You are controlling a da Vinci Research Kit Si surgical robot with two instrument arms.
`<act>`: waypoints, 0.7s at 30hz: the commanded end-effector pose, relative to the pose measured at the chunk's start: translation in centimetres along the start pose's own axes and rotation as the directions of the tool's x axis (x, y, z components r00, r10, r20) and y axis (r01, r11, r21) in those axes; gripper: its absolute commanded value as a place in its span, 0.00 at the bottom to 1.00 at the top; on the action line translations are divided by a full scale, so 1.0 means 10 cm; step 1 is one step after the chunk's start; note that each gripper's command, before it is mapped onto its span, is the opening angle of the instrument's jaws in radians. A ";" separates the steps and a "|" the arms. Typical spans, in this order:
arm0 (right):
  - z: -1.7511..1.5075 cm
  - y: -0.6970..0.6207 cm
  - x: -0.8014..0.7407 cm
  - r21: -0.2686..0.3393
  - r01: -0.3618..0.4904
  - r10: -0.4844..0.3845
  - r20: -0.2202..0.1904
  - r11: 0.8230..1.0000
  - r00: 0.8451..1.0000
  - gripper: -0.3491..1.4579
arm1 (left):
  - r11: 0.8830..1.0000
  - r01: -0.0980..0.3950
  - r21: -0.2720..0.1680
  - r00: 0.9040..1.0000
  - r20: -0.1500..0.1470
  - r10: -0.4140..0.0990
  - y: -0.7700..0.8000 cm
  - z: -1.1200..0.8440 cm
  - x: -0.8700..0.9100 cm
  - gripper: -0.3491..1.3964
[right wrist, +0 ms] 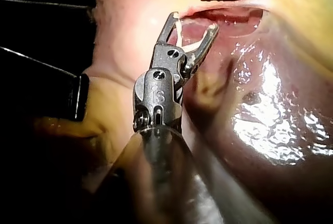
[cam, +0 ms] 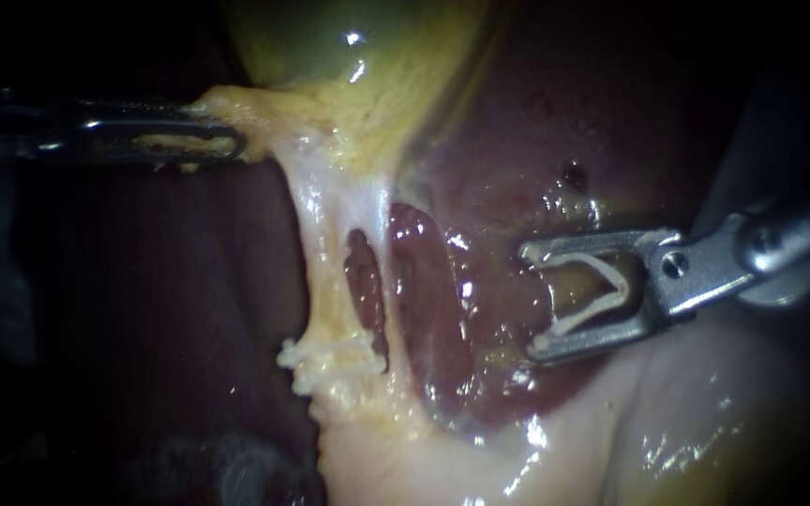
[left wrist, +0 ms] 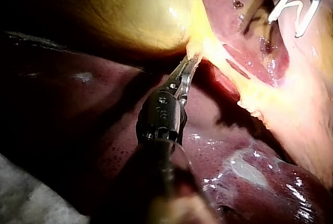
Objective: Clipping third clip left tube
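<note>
Holding an open clip point(cam: 614, 284) in wide-spread jaws, right instrument point(cam: 534, 298), left instrument point(cam: 230, 143) clamping gallbladder point(cam: 367, 89).

Left instrument point(left wrist: 190, 60) gripped yellow tissue point(left wrist: 203, 44) at gallbladder point(left wrist: 135, 11) edge, its 12 o'clock. Right instrument point(left wrist: 285, 25), at 2 o'clock, carried white clip point(left wrist: 294, 1). Liver point(left wrist: 104, 99) beneath.

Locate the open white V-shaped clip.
Endoscope view, right half: the clip sits in the right instrument's jaws, over dark red liver, right of the pale tube.
</note>
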 end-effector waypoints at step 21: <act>0.126 0.024 -0.025 0.034 -0.316 0.317 -0.072 0.948 0.946 0.47 | 0.993 0.110 -0.038 0.994 -0.011 -0.110 0.000 0.005 -0.008 0.00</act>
